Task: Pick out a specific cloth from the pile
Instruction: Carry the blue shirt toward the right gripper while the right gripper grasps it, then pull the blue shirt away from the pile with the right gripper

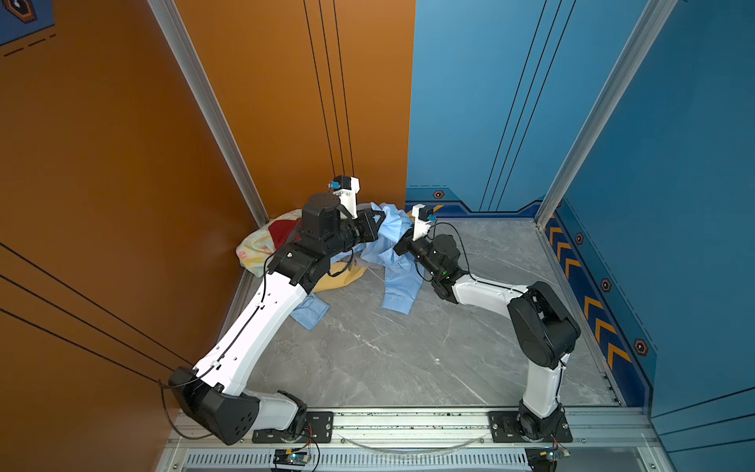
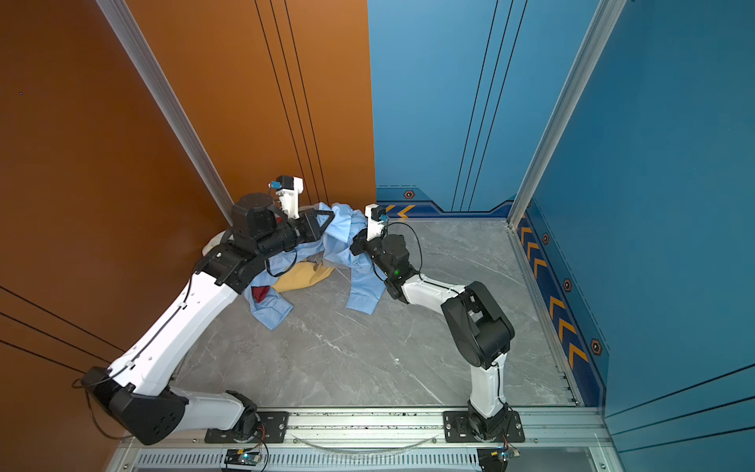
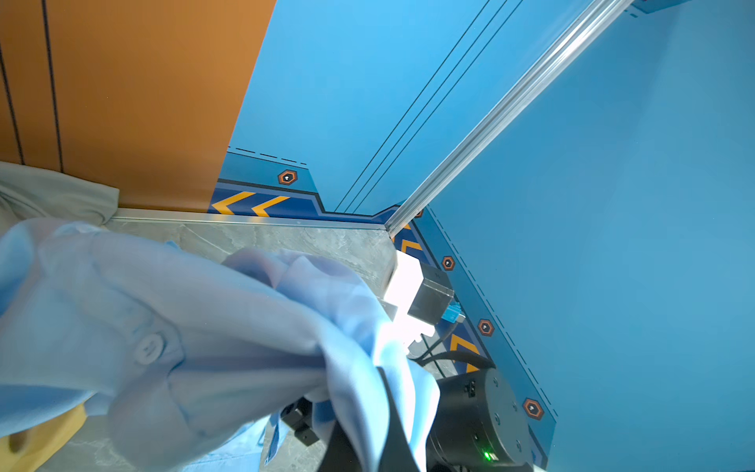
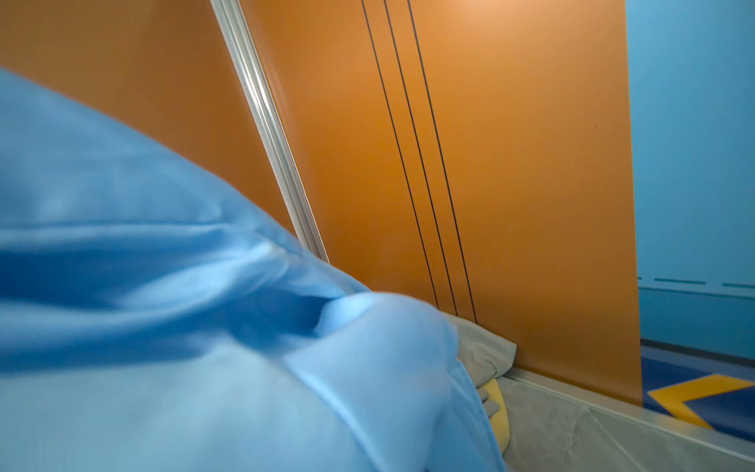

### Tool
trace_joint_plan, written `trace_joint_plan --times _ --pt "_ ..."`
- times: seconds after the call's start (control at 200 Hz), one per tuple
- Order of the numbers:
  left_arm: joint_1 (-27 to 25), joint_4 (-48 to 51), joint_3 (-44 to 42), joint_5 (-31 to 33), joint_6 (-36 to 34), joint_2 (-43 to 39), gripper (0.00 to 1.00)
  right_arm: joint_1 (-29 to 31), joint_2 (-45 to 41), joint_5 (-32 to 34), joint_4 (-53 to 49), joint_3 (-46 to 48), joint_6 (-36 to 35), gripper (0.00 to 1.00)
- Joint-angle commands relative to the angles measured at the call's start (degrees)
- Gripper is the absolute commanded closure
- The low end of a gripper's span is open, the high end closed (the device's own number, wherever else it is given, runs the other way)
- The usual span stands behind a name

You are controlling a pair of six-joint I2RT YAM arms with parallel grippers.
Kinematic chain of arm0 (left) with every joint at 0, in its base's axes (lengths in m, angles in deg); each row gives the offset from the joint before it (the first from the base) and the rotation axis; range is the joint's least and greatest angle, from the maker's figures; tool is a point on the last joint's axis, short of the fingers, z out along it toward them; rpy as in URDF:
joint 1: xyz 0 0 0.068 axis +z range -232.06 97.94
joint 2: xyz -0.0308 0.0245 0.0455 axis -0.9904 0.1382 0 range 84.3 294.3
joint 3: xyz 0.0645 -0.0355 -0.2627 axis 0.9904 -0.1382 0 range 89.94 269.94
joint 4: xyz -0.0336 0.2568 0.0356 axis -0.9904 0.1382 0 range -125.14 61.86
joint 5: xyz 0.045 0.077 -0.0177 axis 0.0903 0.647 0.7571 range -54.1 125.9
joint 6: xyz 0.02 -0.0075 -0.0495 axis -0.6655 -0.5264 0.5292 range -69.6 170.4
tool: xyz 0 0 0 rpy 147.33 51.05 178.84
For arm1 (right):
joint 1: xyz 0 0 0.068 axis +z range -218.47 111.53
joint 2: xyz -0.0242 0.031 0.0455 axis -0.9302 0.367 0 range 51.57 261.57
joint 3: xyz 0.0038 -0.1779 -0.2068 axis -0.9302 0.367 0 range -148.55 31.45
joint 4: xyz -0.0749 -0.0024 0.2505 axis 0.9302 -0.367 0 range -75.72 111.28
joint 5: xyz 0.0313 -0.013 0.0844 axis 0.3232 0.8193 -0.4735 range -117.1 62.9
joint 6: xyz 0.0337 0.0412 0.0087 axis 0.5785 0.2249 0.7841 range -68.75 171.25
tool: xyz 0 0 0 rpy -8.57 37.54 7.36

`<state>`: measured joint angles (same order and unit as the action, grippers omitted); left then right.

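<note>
You have the light sky-blue thin woven shirt (image 1: 390,241) lifted off the pile of mixed garments (image 1: 286,245) at the back corner of the grey marble-patterned desk (image 1: 408,347), where the two orange walls meet. The fabric is fine and smooth, bunched into soft folds, with one round button (image 3: 149,348) on a cuff in the left wrist view. Two long flat sleeves trail from it onto the desk: one nearer the left arm (image 2: 269,310), one just beside the right arm (image 2: 361,292).

Your left claw (image 1: 378,222) is closed on the shirt's raised top fold. Your right claw (image 1: 402,243) is pressed into the shirt from the other side, closed on the cloth as far as the frames show; blue fabric fills its wrist view (image 4: 204,327).

In the pile behind the shirt you can count four other pieces: a dark red garment (image 1: 284,231), a pale yellow cloth with pink print (image 1: 255,249), a mustard yellow garment (image 1: 339,276) and a matte grey garment (image 3: 53,194) against the orange wall.
</note>
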<state>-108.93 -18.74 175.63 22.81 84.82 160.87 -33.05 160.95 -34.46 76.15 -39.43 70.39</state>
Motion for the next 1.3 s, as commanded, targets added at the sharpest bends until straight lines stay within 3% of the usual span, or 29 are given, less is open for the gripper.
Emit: trace_joint_plan --times 0.0,0.23,0.501,0.626,1.006,1.296 --pt "-0.50 -5.07 -5.14 -3.57 1.58 -4.09 1.00 -0.23 -2.28 1.40 -0.74 -1.00 2.92 1.00" --pt "-0.37 -6.59 -16.16 -0.62 -1.68 -9.60 0.99 -1.03 -9.16 3.81 -7.23 -0.50 5.84 1.00" --pt "-0.79 -6.43 -23.30 1.07 -4.74 -10.49 0.44 -5.85 -16.46 7.33 -14.84 -1.49 23.22 1.00" --pt "-1.07 -6.31 -24.80 1.72 -6.28 -10.79 0.33 -8.06 -19.71 8.90 -23.75 -3.97 26.65 1.00" --pt "-1.50 -3.76 -26.26 2.65 -9.46 -9.75 0.28 -17.34 -27.47 7.30 -40.02 -9.33 26.28 1.00" --pt "-1.82 -3.40 -26.28 3.08 -10.59 -8.21 0.27 -27.59 -31.36 4.33 -43.64 -10.37 27.52 1.00"
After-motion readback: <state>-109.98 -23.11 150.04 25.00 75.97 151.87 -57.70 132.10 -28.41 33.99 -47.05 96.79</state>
